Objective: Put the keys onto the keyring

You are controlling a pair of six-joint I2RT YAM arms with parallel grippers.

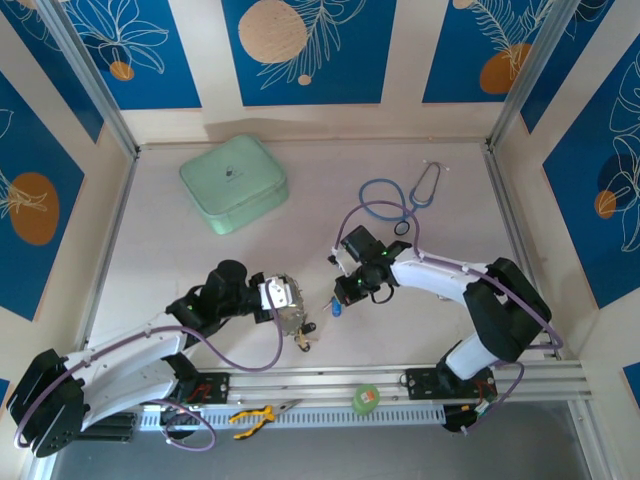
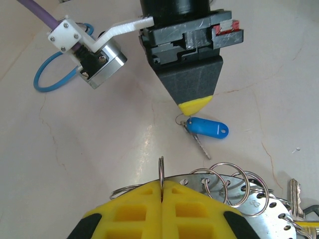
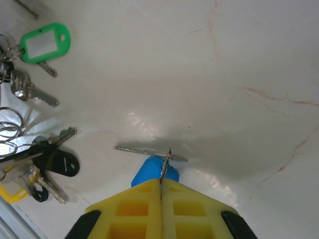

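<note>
My left gripper (image 2: 162, 182) is shut on an upright split ring (image 2: 161, 169) that belongs to the keyring (image 2: 259, 200), a flat silvery plate with holes and several wire rings. Keys with black (image 3: 63, 163), yellow (image 3: 10, 192) and green (image 3: 44, 45) tags hang on it. My right gripper (image 3: 161, 182) is shut on the little ring of the blue-tagged key (image 2: 207, 128), whose blade (image 3: 142, 149) lies on the table. In the top view the two grippers (image 1: 290, 308) (image 1: 345, 293) face each other a short way apart near the front middle.
A mint green case (image 1: 233, 183) sits at the back left. A blue stethoscope (image 1: 395, 205) lies at the back right, behind the right arm. Yellow-handled pliers (image 1: 254, 414) and a green tape roll (image 1: 366, 398) rest on the front rail.
</note>
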